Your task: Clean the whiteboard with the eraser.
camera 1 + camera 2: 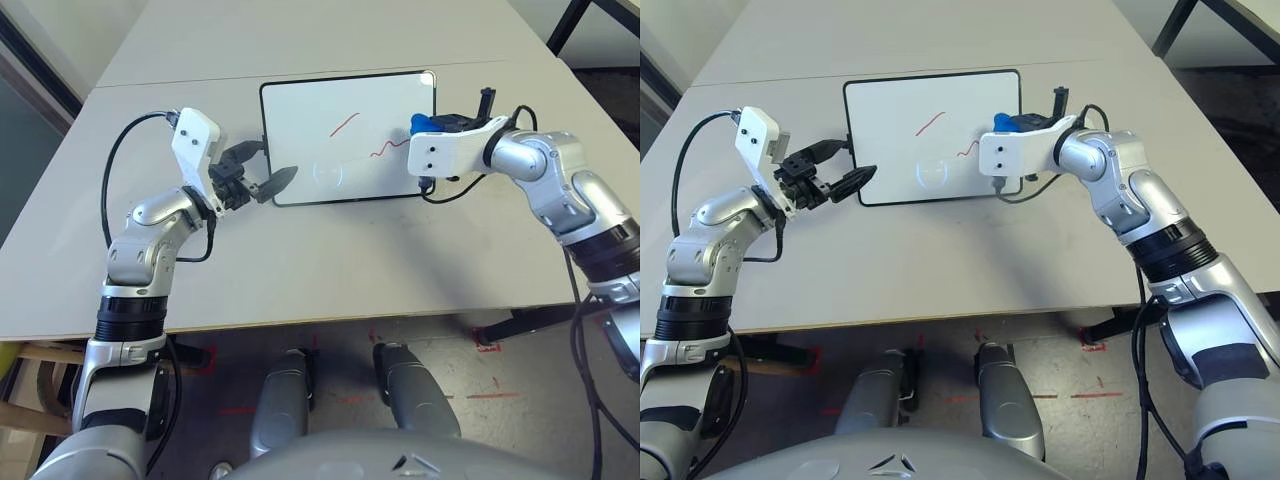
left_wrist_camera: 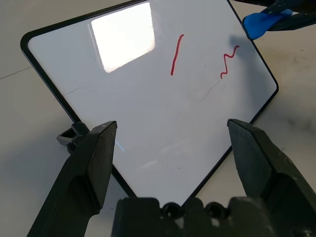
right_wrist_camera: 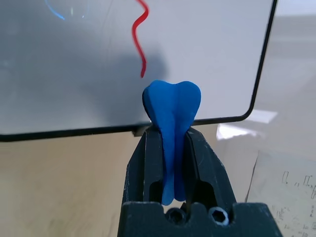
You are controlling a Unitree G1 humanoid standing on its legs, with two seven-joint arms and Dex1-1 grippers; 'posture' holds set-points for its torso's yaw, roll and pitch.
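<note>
The right gripper (image 3: 170, 148) pinches the soft, waisted blue eraser (image 3: 172, 111) between black fingers. The left gripper's (image 2: 168, 143) fingers gape wide over the glossy, round-cornered whiteboard (image 1: 330, 110) on the matte worktop (image 1: 330, 270).

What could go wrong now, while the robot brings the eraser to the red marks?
1. The whiteboard lies loose; the open left gripper only hovers at its edge, so wiping may slide it.
2. The right gripper pinches the eraser thin; pressure might twist it out.

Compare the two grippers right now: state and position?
The left gripper is open and empty; the right gripper is shut on the blue eraser. The left sits at the whiteboard's near left corner, the right at its right edge by the wavy red mark. Both have black fingers.
</note>
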